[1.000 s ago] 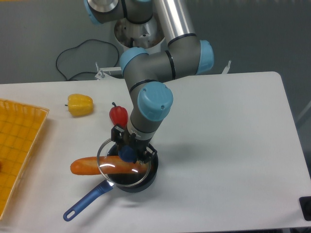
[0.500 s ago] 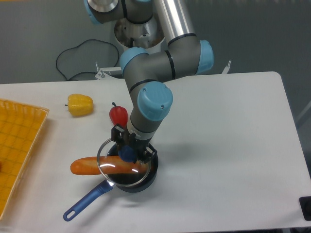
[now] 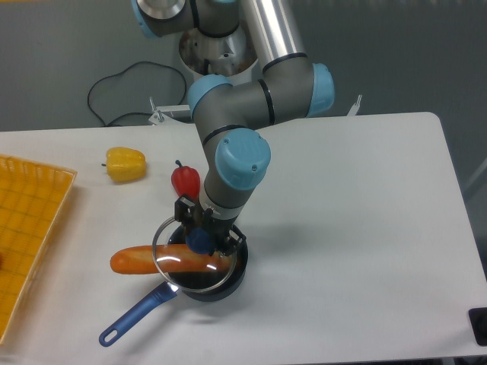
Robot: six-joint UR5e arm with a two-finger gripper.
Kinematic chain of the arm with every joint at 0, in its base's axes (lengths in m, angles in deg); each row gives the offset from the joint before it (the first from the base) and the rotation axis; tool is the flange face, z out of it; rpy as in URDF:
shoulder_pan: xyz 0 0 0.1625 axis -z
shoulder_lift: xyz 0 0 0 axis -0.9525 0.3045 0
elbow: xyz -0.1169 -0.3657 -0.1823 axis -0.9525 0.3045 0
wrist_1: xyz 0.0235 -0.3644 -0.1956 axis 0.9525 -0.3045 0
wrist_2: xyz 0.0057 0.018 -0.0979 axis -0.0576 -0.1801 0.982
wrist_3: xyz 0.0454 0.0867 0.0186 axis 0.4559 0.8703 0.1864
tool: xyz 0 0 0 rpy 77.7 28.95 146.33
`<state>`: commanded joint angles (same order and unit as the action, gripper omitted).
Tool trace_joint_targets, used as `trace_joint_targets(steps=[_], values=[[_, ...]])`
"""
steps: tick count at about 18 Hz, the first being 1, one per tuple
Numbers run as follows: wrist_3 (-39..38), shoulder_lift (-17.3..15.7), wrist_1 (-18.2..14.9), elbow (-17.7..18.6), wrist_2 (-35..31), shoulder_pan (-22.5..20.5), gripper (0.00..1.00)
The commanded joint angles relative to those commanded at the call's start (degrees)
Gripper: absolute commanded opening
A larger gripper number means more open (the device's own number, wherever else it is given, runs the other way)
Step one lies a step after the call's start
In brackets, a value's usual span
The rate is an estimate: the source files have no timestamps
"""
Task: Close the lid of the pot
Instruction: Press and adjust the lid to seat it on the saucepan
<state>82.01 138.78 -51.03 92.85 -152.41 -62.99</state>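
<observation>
I see the gripper clamped on the blue knob of the pot lid, over the pot on the white table. A yellow tray sits at the left edge, grey wall behind.

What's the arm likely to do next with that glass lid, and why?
Probably shift the pot lid slightly right, then lower it. The gripper holds its blue knob, and the lid sits a little left of the pot. The orange carrot-like thing sticking out over the rim may keep it from seating.
</observation>
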Motion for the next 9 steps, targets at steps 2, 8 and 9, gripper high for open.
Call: trace_joint_targets(steps=[2,8,9], values=[[0.0,0.26,0.44,0.0,0.0,0.0,0.53],[0.18,0.44,0.79,0.0,0.0,0.0,0.55],[0.18,0.44,0.88,0.0,0.0,0.0,0.55]])
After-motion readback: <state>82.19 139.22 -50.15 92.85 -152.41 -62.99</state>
